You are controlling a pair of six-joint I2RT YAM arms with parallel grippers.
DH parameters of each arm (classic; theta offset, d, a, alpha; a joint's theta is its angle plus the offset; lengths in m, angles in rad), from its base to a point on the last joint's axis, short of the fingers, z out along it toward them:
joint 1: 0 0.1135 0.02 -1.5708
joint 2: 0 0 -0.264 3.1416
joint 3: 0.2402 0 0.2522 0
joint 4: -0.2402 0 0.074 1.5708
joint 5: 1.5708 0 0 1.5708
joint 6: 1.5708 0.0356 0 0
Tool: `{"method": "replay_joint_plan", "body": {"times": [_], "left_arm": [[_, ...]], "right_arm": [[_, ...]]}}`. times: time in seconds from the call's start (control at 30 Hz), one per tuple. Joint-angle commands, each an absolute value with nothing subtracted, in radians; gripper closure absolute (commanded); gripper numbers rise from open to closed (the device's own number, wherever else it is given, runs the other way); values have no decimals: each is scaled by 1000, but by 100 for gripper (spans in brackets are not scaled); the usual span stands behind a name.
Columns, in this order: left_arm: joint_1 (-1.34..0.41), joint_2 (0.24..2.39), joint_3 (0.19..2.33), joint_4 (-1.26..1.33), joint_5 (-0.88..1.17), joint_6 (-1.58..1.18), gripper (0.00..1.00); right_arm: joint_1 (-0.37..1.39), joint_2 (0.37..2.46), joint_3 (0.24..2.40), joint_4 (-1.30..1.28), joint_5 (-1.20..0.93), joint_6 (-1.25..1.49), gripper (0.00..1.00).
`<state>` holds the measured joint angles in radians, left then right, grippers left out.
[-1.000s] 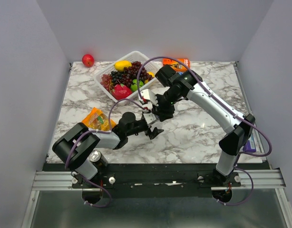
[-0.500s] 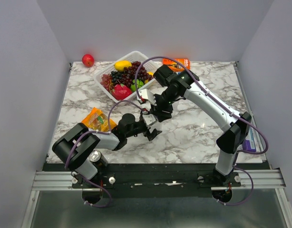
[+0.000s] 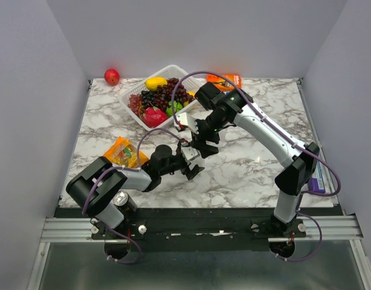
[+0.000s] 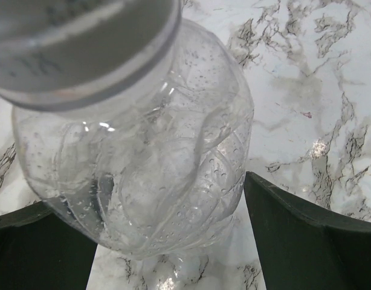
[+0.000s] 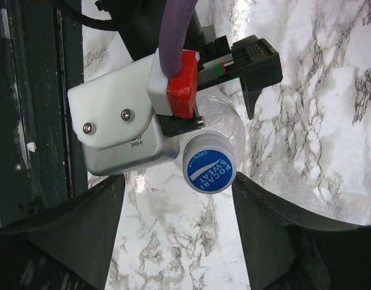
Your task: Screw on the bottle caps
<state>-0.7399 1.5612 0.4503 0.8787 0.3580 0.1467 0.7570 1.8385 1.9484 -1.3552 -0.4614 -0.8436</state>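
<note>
The left end effector [image 3: 190, 162] is open around a bottle [image 4: 155, 175] near the middle of the desk [image 3: 252, 166]. A blue cap [image 5: 208, 167] sits on the bottle's neck. The right end effector [image 5: 176, 192] straddles the cap, fingers apart and not touching it. Tightening looks done: both should move away from the bottle.

Count: two clear bottles [image 4: 149, 175], one blue cap [image 5: 208, 169], and two hands, the left hand [image 3: 194, 165] and the right hand [image 3: 203, 145]. The desk [image 3: 252, 163] carries one white fruit basket [image 3: 130, 92] and two orange packs, a near pack [image 3: 124, 151] and a far pack [image 3: 226, 78]. Also present: one loose red fruit [image 3: 112, 76] and one can [image 3: 121, 199].
</note>
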Motion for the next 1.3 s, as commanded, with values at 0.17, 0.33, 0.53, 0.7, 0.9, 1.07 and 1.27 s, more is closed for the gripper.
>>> {"method": "replay_joint_plan", "body": {"times": [0.17, 0.33, 0.53, 0.7, 0.9, 1.07, 1.27], "left_arm": [[-727, 1540, 476, 827, 351, 207, 1], [-726, 1531, 476, 807, 353, 215, 1], [-706, 1464, 476, 663, 417, 323, 1], [-675, 1404, 456, 529, 517, 423, 1], [-651, 1376, 558, 344, 548, 342, 1], [-649, 1310, 647, 107, 592, 324, 1], [-635, 1220, 709, -252, 575, 475, 1]], "right_arm": [[750, 1827, 2003, -1356, -459, -819, 0], [750, 1816, 2003, -1342, -446, -816, 0], [750, 1787, 2026, -1310, -428, -795, 0], [750, 1764, 2013, -1282, -397, -792, 0], [744, 1741, 2008, -1269, -364, -779, 1], [733, 1704, 2019, -1255, -334, -772, 0], [730, 1677, 2014, -1259, -307, -778, 0]]}}
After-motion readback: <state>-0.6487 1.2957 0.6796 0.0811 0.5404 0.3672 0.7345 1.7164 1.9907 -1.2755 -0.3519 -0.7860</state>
